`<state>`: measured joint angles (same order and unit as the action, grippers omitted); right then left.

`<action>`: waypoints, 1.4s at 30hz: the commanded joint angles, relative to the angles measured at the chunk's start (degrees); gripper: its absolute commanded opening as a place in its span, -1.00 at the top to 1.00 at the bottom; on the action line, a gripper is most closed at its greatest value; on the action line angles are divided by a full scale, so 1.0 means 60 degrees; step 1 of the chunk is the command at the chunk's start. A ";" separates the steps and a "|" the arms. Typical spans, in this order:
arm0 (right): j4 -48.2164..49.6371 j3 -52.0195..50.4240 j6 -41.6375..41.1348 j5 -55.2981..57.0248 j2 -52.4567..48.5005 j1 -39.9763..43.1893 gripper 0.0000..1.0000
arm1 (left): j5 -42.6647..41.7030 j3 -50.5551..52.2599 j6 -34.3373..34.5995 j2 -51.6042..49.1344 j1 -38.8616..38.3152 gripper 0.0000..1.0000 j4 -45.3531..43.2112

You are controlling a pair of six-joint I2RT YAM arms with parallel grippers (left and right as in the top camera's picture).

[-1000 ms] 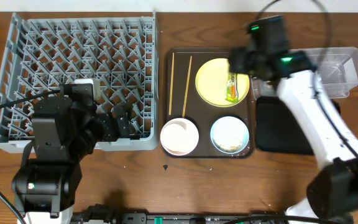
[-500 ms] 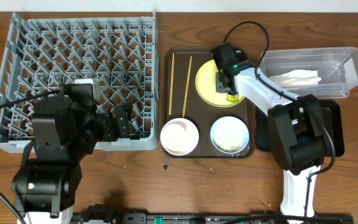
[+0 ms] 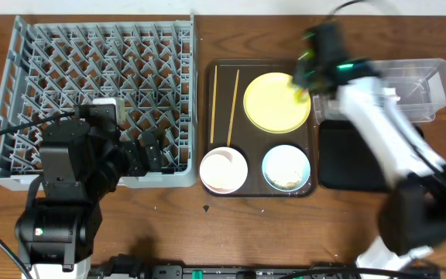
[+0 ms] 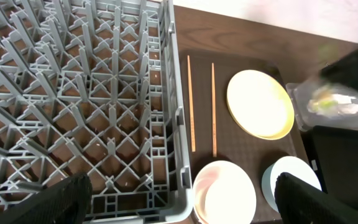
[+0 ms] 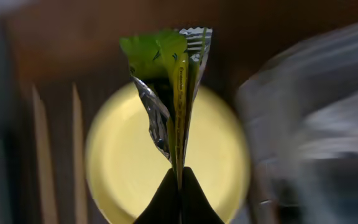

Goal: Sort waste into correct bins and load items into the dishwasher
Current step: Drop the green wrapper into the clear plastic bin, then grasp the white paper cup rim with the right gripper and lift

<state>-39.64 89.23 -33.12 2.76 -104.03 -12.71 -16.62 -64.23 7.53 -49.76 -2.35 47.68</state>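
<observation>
My right gripper is shut on the bottom edge of the green-and-yellow sachet, which hangs in the air over the yellow plate. In the overhead view the right arm is blurred, with the gripper at the plate's right rim, beside the clear tub. The black tray lies in front of the tub. Two chopsticks, a white bowl and a light blue bowl holding whitish scraps sit on the brown tray. My left gripper is open over the near right corner of the grey dish rack.
The dark brown serving tray lies between the rack and the bins. The left arm's base and cables fill the front left of the wooden table. The right arm reaches over the black tray.
My right gripper closed on the sachet on the plate and lifted it up and to the right; the plate is now bare. The left arm has not moved.
</observation>
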 commanded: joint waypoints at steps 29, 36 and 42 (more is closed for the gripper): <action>-0.2484 0.0062 0.3519 -0.4007 0.2605 0.0976 -0.22 | -0.0157 -0.0135 0.0051 0.0004 0.0029 -0.89 0.0004; -0.3351 -0.0616 0.4823 -0.4481 0.2517 -0.1351 -0.11 | -0.0659 -0.0135 0.0084 0.0007 0.0029 -0.89 0.0492; -0.1847 -0.1698 0.4819 -0.4062 0.2444 -0.3268 -0.05 | -0.0656 -0.0135 0.0084 0.0018 0.0033 -0.89 0.0612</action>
<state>-53.82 82.24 -6.50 -22.06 -88.77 -27.49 -19.57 -64.23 7.70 -49.76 -2.35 50.87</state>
